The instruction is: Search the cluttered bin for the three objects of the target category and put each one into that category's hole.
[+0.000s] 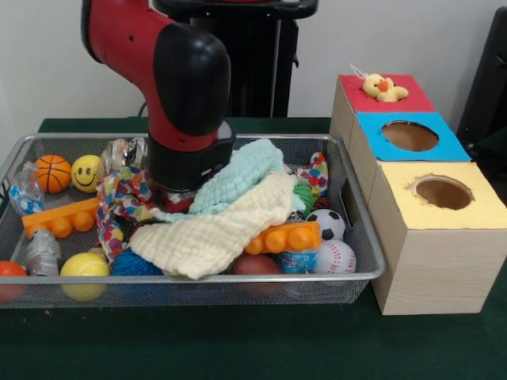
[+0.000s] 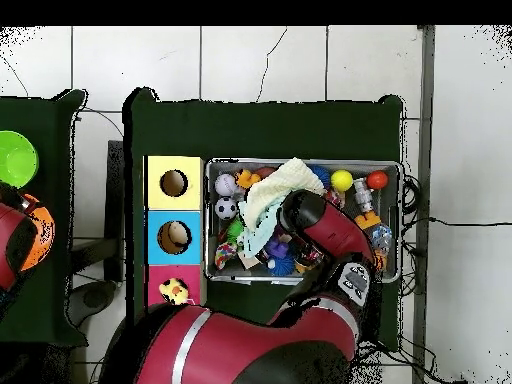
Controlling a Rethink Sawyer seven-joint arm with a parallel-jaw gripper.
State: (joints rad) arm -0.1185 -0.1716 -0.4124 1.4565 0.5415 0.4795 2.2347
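While the arm (image 1: 178, 87) sits low in the bin (image 1: 368, 265), cloths (image 1: 230, 214) hide your gripper, so jaw state: can't tell. Duckling (image 1: 383, 87) rests on the red box top. Lifting could snag cloth and spill toys.

A fluffy yellow duckling (image 1: 383, 87) (image 2: 175, 291) sits on the red box top; the wire-mesh bin (image 1: 360, 226) (image 2: 398, 222) lies heaped with clutter.

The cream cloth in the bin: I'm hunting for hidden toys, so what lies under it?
Peeking from under the cream cloth are an orange block, a brown ball and blue yarn. Anything beneath its middle is covered. The end effector is hidden too.
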